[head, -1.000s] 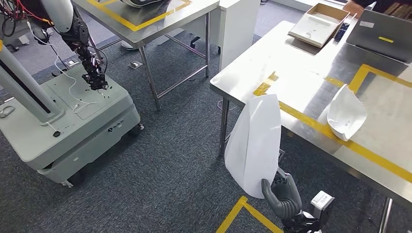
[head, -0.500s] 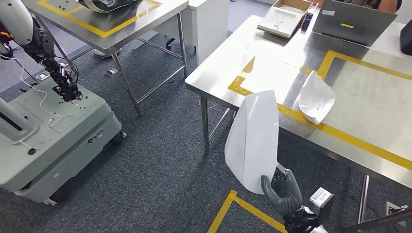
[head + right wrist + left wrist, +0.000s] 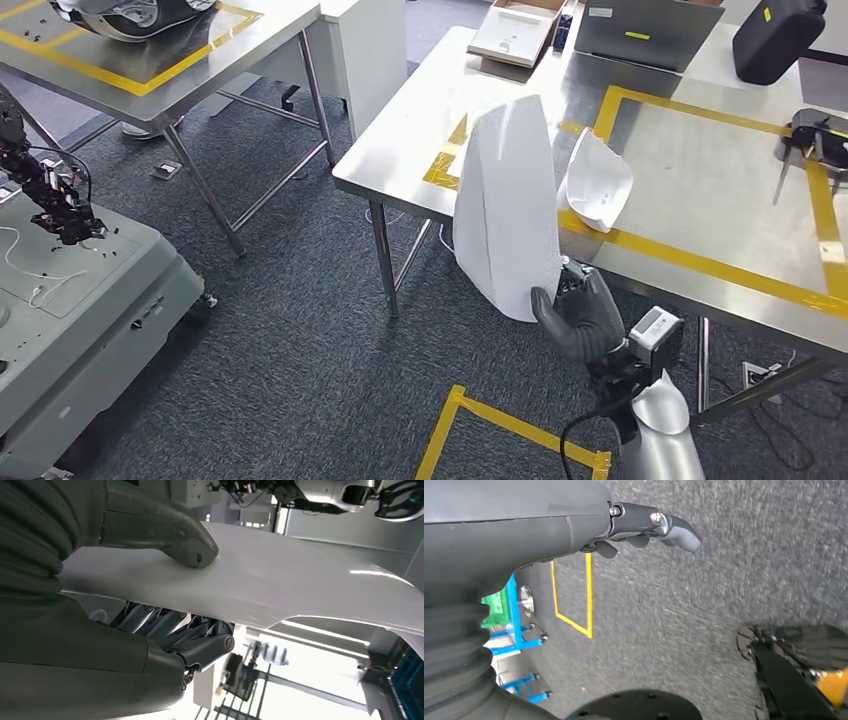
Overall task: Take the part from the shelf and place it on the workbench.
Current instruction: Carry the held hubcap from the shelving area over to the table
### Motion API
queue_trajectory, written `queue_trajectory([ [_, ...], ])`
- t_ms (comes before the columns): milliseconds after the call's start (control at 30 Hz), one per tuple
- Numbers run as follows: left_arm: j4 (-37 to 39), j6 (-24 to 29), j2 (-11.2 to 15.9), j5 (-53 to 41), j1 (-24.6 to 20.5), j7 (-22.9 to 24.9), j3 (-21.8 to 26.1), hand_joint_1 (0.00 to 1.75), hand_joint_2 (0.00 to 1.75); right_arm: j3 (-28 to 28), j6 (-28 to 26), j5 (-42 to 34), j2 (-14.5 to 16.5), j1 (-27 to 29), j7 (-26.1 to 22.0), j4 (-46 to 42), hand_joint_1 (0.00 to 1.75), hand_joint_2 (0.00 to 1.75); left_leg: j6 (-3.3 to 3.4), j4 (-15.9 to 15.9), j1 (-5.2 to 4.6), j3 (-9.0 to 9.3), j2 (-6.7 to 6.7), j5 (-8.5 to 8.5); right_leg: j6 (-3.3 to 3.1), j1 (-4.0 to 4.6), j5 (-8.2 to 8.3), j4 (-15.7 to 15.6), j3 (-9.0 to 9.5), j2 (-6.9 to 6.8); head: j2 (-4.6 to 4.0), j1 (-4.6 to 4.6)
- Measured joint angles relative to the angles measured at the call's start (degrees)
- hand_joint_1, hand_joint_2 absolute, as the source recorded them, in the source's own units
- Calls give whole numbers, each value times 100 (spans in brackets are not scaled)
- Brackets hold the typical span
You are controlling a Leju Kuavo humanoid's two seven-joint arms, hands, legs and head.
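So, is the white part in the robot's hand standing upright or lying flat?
Upright. The right hand grips the white part at its lower end, and it rises in front of the workbench edge.

Head view high, facing down at table (image 3: 700, 190); right wrist close behind hand (image 3: 150, 545); left wrist apparently floorward.

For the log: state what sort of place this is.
Probably a robotics workshop or test lab: steel workbenches marked with yellow tape, a grey wheeled machine base, and a white moulded part held in the right hand.
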Motion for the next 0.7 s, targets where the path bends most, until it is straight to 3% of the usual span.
queue_trajectory([
  [33,0,-2,-5,-1,-8,17,-6,0,175,-9,-7,3,-15,-163,32,21,175,175,39,-15,6,-2,56,16,27,4,-67,116,-63,-117,0,15],
  [100,0,-2,-4,-25,-12,52,-14,0,175,-21,-37,-2,-32,-451,89,75,175,175,97,-27,0,-8,172,26,66,20,-383,719,-358,-438,0,51],
  [167,2,9,-3,-58,-9,83,-20,0,175,-21,-57,-8,-41,-649,132,121,175,175,125,-23,-19,-18,295,18,87,17,-675,1466,-730,-563,0,67],
  [200,3,21,-4,-66,-10,96,-21,0,175,-21,-65,-11,-48,-708,148,133,175,175,129,-21,-25,-19,351,15,85,17,-685,1629,-814,-574,0,68],
  [233,3,33,-7,-68,-15,103,-21,0,175,-21,-73,-14,-55,-757,161,145,175,175,131,-20,-29,-15,404,11,74,20,-581,1547,-777,-585,0,68],
  [267,2,42,-9,-68,-23,106,-22,0,175,-21,-81,-19,-61,-805,172,156,175,175,129,-19,-33,-7,453,6,52,27,-399,1245,-627,-613,0,68],
  [333,2,45,-15,-81,-44,103,-22,0,175,-21,-104,-27,-63,-915,187,174,175,175,109,-15,-54,13,546,-12,-27,73,-60,413,-201,-819,0,66],
  [400,2,24,-15,-119,-66,97,-26,0,175,-19,-141,-36,-65,-1037,202,194,175,175,58,-16,-73,26,623,-27,-98,124,51,-6,-10,-953,0,60],
  [467,1,7,-16,-152,-89,95,-31,0,175,-16,-189,-64,-78,-1132,218,219,175,175,-6,-33,-78,44,708,-30,-146,135,69,-42,-30,-858,0,57],
  [500,-2,6,-16,-158,-98,93,-33,0,175,-15,-213,-84,-86,-1160,226,229,175,175,-41,-22,-73,45,694,-46,-175,120,89,-65,-24,-809,0,56],
  [567,-4,-1,-14,-160,-109,83,-33,0,175,-15,-250,-120,-92,-1212,237,256,175,175,-102,233,-60,-65,490,-222,-243,70,129,-115,-3,-715,0,44],
  [633,-1,-13,-12,-169,-102,73,-33,0,175,-12,-280,-132,-88,-1252,246,293,175,175,-142,909,-37,-388,253,-562,-279,48,141,-123,-1,-619,0,25],
  [700,3,-10,-10,-184,-84,78,-33,0,175,-10,-326,-133,-87,-1261,262,335,175,175,-169,1504,-26,-691,205,-740,-285,44,138,-107,-12,-499,0,18],
])
